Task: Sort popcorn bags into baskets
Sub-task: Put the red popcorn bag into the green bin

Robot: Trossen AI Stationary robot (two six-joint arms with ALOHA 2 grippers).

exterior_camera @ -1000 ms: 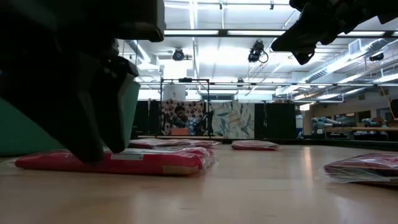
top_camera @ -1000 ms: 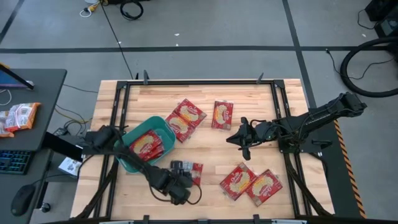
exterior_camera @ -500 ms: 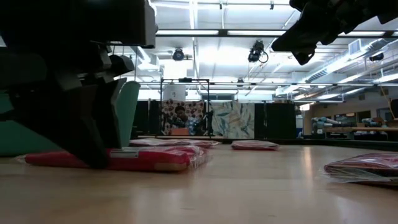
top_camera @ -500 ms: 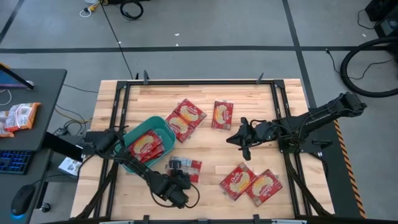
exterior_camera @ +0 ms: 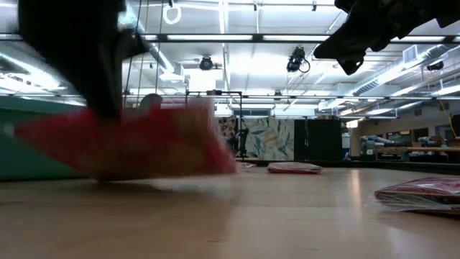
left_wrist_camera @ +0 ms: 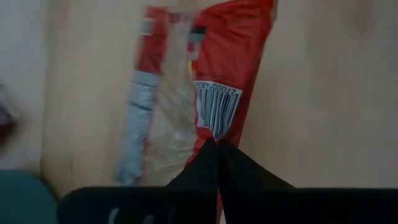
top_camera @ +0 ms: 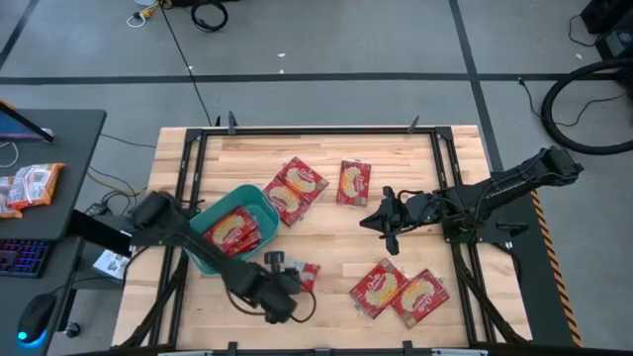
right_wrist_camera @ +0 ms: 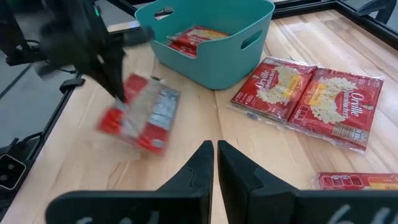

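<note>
Overhead, ceiling lights [exterior_camera: 287, 37] glow above the wooden table [top_camera: 326, 242] (pale planks).

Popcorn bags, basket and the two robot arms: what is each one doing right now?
Left gripper: jaws shut on the lifted bag.
Lifted bag: hanging tilted, off the table.
Basket: upright, bags already inside.
Loose bags: lying flat on the table.
Right gripper: waiting mid-table, jaws shut, holding nothing.

Both arms are black and built of jointed segments. The left arm [top_camera: 198, 252] carries a dark looped cable at 6 o'clock of its wrist. The right arm [top_camera: 495, 193] is a long, slim, dark link. The right gripper [right_wrist_camera: 215, 163] has two matte black, wedge-shaped fingers [right_wrist_camera: 193, 174] tapering to tips.
</note>
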